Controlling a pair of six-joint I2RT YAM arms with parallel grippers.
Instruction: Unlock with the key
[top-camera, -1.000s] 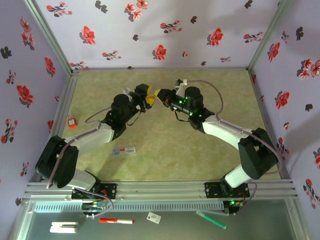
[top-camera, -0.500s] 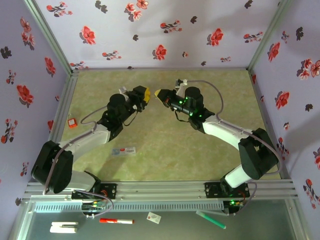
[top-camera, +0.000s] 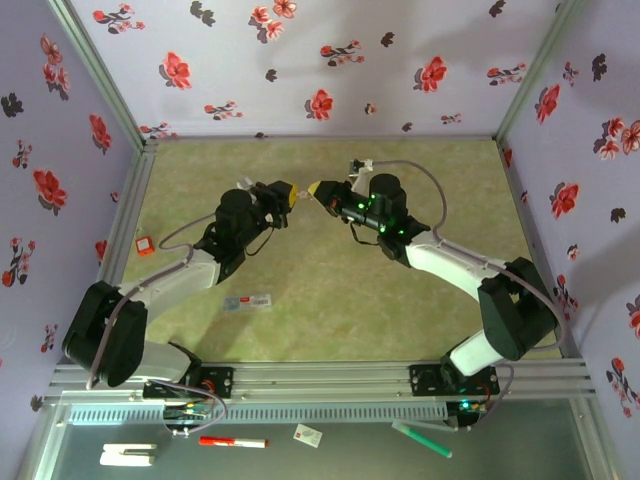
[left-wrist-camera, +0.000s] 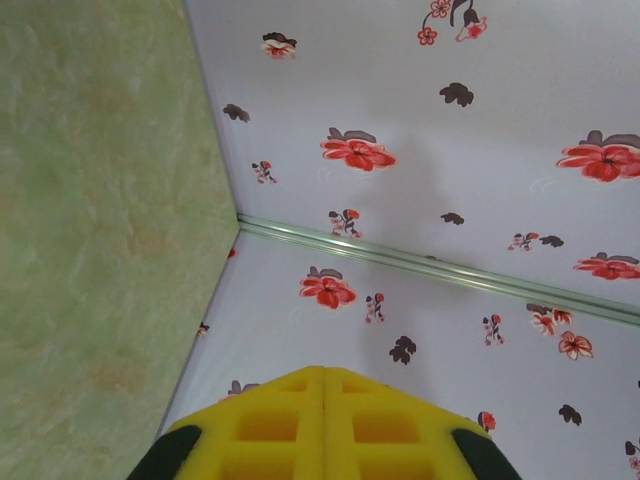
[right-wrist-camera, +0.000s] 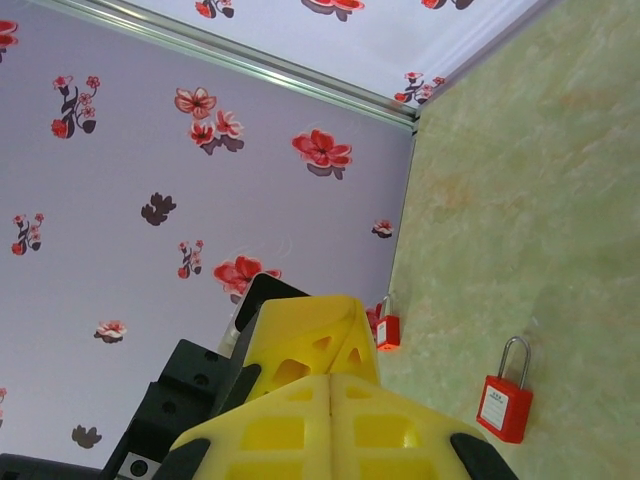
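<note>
Key indistinct, left tool facing right tool

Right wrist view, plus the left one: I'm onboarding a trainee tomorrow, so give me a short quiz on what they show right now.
1. True or false: the left gripper stands wide open.
2. How many red padlocks show in the right wrist view? A) one B) two C) four
3. Fill in: the right gripper has ___ fingers, pressed together.
Key: 1 false, it is shut. 2 B; the second padlock sits by the wall. 3 yellow.
</note>
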